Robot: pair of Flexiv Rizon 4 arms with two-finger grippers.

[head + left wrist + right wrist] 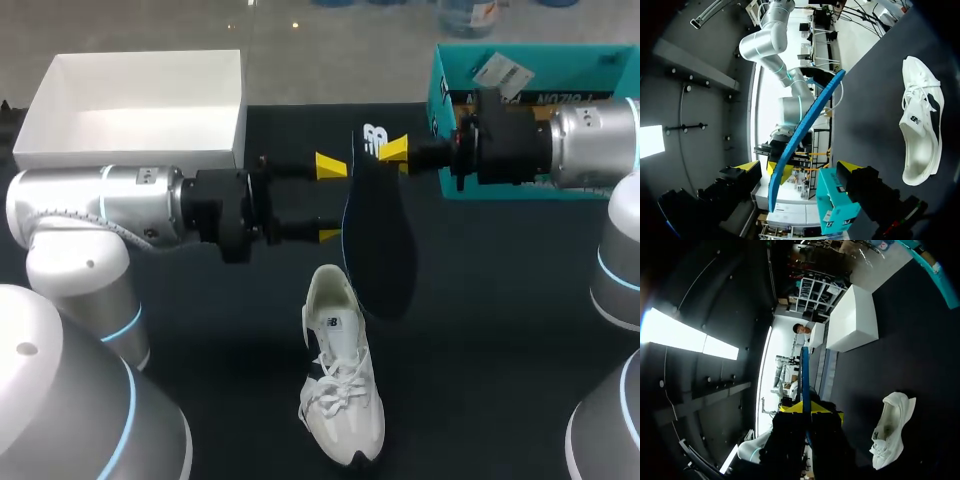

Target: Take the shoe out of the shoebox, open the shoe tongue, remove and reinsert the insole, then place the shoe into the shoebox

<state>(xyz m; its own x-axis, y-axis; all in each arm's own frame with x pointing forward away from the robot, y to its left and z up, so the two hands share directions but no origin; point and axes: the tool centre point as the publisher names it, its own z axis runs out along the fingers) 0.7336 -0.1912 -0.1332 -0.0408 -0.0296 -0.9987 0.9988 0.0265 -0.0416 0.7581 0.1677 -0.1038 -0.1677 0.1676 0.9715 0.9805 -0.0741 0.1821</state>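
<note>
Insole (378,235) pinched in right gripper (388,152), between left gripper's (330,200) spread fingers

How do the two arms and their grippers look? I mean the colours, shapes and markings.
The left arm and the right arm are thick silver cylinders joined to rounded white segments, each segment with a thin glowing light-blue ring. The left gripper and the right gripper have black bodies and two black fingers that end in bright yellow, wedge-shaped tips.
</note>
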